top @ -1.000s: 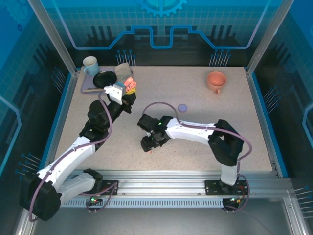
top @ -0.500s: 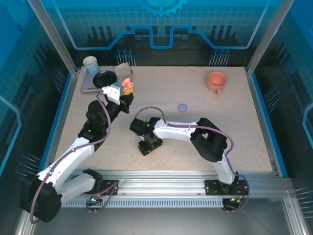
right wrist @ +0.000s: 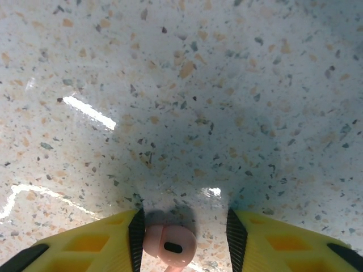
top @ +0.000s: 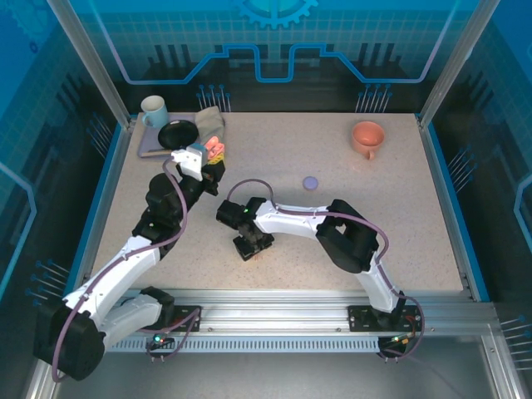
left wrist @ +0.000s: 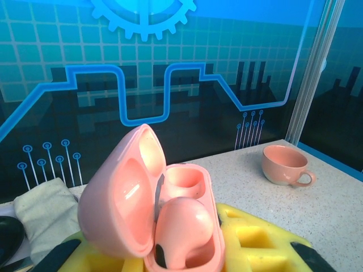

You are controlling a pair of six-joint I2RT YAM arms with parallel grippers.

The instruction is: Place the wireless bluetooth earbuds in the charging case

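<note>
The right gripper (right wrist: 184, 241) stands half open on the table (right wrist: 227, 85), straddling a salmon-pink earbud (right wrist: 164, 245) that lies against one pad. I'd centre it, then pinch gently. The left gripper (top: 213, 158) is clamped on the open pink charging case (left wrist: 170, 215), which has one socket free.

No words, numbers, labels or brand names can be read on anything here. The one sign is a pale blue gear emblem (left wrist: 142, 25) printed on the blue gridded back wall (left wrist: 45, 51), far beyond the left fingers (left wrist: 255, 243) and high above them. Under it runs a bright stepped line over dark skyline shapes, without lettering.
</note>
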